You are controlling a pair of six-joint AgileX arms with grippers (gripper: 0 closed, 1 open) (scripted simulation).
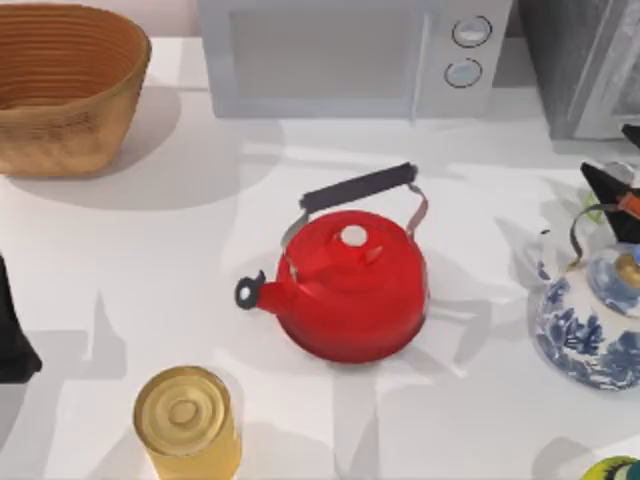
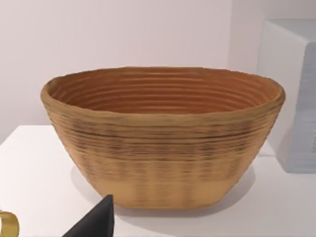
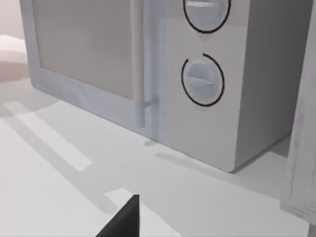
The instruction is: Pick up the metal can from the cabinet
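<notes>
Kettle [image 1: 352,290] between can [image 1: 187,422], basket [image 1: 62,90], microwave [image 1: 350,55], teapot [image 1: 590,320].

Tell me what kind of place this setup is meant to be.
Most likely a kitchen counter, rendered in simulation: a microwave with two dials stands at the back, a red kettle sits mid-table, and a blue-and-white teapot stands at the right, with a woven basket at the far left.

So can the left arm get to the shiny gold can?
Probably yes. The metal can stands upright near the table's front left, close to the left gripper at the left edge, with bare table between them.
</notes>
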